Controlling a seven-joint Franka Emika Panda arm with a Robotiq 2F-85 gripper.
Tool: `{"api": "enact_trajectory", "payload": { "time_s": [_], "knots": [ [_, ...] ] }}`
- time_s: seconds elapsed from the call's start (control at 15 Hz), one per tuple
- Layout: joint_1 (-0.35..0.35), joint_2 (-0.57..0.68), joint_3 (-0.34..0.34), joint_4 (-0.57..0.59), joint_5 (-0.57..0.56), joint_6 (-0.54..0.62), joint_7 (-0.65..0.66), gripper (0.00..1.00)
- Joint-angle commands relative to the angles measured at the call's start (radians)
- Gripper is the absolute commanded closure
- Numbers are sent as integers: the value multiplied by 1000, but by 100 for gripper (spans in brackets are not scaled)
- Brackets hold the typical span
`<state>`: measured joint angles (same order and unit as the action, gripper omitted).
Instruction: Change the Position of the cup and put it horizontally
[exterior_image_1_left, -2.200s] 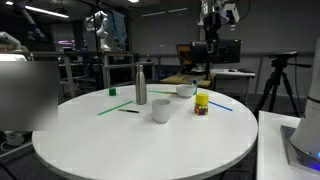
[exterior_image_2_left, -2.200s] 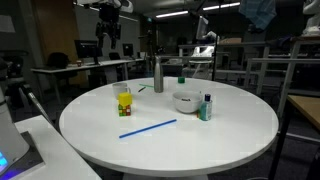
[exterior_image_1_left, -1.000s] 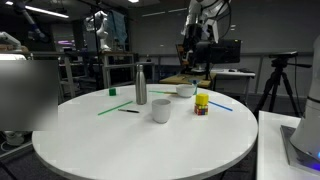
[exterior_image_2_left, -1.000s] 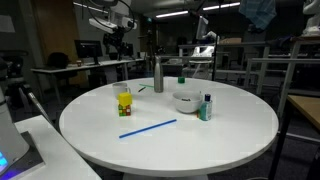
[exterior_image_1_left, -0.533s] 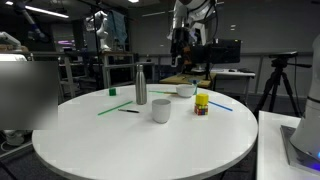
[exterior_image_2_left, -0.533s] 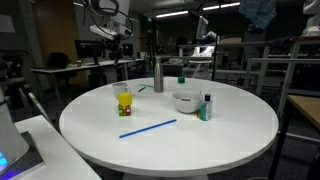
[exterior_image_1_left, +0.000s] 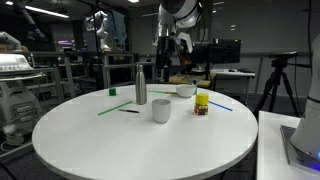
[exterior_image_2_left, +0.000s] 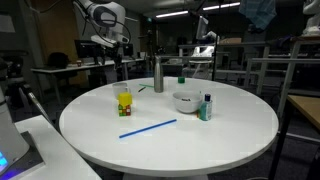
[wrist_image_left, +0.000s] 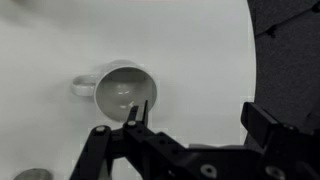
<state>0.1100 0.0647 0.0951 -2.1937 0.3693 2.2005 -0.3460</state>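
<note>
- Worktop (exterior_image_1_left: 120, 150): round, white, across the lower frame in both exterior views
- Cup (exterior_image_1_left: 161, 110): white, standing upright at frame centre, the nearest item on the worktop; in the wrist view the cup (wrist_image_left: 125, 92) shows from above, left of centre, mouth open, handle at its left
- Yellow block (exterior_image_1_left: 202, 104): right of the cup, apart from it
- Steel bottle (exterior_image_1_left: 140, 86): upright, behind and left of the cup
- Bowl (exterior_image_1_left: 186, 90): white, further back, right of the bottle
- Gripper (wrist_image_left: 175, 122): lower frame of the wrist view, jaws spread wide, nothing between them
- Arm (exterior_image_1_left: 172, 18): top centre, above the worktop near the cup
</note>
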Motion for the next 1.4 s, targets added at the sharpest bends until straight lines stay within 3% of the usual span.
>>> {"api": "enact_trajectory", "payload": {
  "time_s": [0.0, 0.33, 0.6, 1.0, 1.33],
  "knots": [
    [7, 37, 20, 29, -75, 94, 34, 0],
    [11, 57, 27, -2, -168, 261, 95, 0],
    [26, 108, 30, 1, -234, 361, 256, 0],
    [74, 198, 17, 36, -328, 343, 526, 0],
    [103, 258, 8, 66, -352, 324, 650, 0]
  ]
}}
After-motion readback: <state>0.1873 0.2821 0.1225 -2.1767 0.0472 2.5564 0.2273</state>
